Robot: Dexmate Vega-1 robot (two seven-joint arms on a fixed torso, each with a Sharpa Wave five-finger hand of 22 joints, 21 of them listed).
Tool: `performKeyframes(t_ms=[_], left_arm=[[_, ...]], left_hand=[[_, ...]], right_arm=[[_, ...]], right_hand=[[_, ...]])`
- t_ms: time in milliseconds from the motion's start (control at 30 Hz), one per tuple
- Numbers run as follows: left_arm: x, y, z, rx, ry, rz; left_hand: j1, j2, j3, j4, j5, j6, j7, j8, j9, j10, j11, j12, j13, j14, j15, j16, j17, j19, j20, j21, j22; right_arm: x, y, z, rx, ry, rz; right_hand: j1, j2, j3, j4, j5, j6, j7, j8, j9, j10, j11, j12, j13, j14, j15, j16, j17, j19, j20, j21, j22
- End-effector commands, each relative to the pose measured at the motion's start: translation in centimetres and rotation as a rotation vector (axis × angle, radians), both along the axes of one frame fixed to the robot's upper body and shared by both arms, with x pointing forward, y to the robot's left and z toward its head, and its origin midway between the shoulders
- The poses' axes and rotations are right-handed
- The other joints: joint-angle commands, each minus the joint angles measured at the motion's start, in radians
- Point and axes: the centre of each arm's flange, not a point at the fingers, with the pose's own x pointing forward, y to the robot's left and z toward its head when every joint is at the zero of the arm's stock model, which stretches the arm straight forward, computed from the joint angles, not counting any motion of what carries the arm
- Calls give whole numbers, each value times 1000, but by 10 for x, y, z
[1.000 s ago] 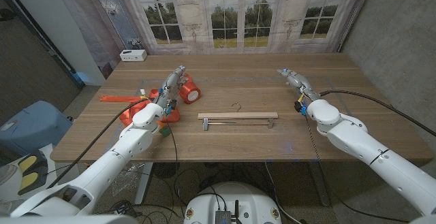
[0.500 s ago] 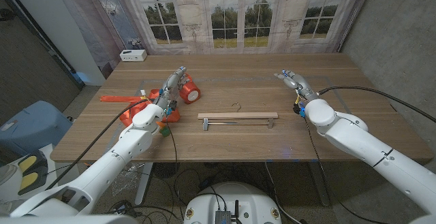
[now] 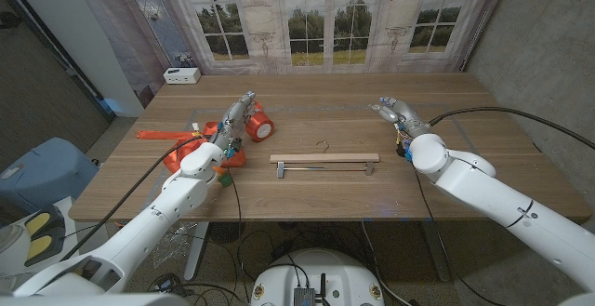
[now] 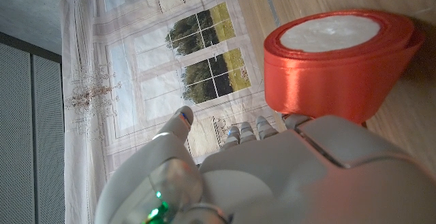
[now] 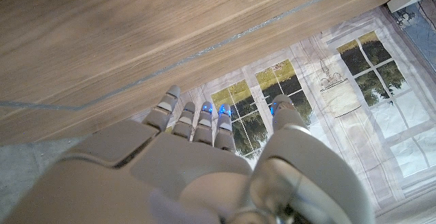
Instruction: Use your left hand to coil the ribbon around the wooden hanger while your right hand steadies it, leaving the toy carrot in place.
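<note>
Looking down from the head camera, we see the wooden table (image 3: 325, 87) spreading wide under both arms, with curtained windows (image 3: 321, 18) behind its far edge. Our left arm (image 3: 158, 213) reaches in from the near left corner and our right arm (image 3: 502, 194) from the near right.

Next in size, the wooden hanger (image 3: 324, 159) lies flat near the table's middle, its long bar running left to right, its small metal hook pointing toward the far side. It is apart from both hands.

The red ribbon spool (image 3: 259, 125) sits on its side left of the hanger, just beside our left hand (image 3: 234, 120); a loose orange-red strip of ribbon trails off toward the table's left edge. In the left wrist view the spool (image 4: 338, 64) stands close in front of the left hand (image 4: 272, 176), whose fingers (image 4: 178, 125) are stretched out and hold nothing.

Our right hand (image 3: 400, 115) hovers over the table's right part, well apart from the hanger; in the right wrist view the right hand (image 5: 204, 163) has its fingers (image 5: 204, 118) extended side by side, gripping nothing.

The toy carrot (image 3: 221, 162) shows as an orange shape by the left forearm, mostly hidden.

A small white box (image 3: 181, 75) rests at the far left corner.
</note>
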Motion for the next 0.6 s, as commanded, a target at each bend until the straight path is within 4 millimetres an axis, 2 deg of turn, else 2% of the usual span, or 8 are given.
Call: performKeyframes(t_ms=[33,67,133,233,433,600], left_arm=[[-2,-2,-1,5,2,-5],[-2,-2,-1,5,2,-6],[-2,-3,-1,7,2,-7],[-2,-3,-2,6,3,-10],[-3,-5,-3,9,3,-12],[-4,-6,-4,6,6,-12]], left_hand=[[7,-1,2,-7,1,4,-1,4,3,4,4,4,5,-3,3,4,4,4,5,-3,4],[7,-1,2,-7,1,4,-1,4,3,4,4,4,5,-3,3,4,4,4,5,-3,4],[7,-1,2,-7,1,4,-1,4,3,4,3,4,5,-3,4,4,4,4,5,-3,4],[6,-1,2,-7,1,5,-1,4,3,4,4,4,5,-3,3,4,4,4,5,-4,4],[6,0,2,-7,1,6,0,4,3,5,5,4,5,-2,4,4,4,5,6,-5,4],[6,1,2,-7,1,7,0,4,3,6,4,4,5,-2,5,4,4,5,6,-6,4]], right_arm=[[-17,20,5,-127,2,-76],[-17,21,5,-128,1,-87],[-19,23,5,-136,12,-97],[-21,26,6,-169,26,-114],[-27,34,6,-225,64,-160],[-32,41,8,-263,85,-183]], right_hand=[[41,1,20,-11,8,19,8,3,4,24,-1,8,5,28,-9,8,2,30,-40,11,3],[56,2,27,-13,9,25,10,2,5,27,-2,6,5,42,-17,10,2,45,-63,15,3],[77,3,37,-16,10,39,16,3,6,39,-2,7,6,62,-31,13,2,71,-82,21,3],[97,3,44,-18,10,53,18,5,7,55,0,9,7,86,-42,18,3,93,-86,27,4],[113,3,50,-21,10,68,13,7,7,65,-2,10,7,97,-48,19,3,101,-88,27,4],[131,3,56,-21,10,82,4,9,7,73,-12,9,7,110,-55,21,4,100,-73,24,4]])
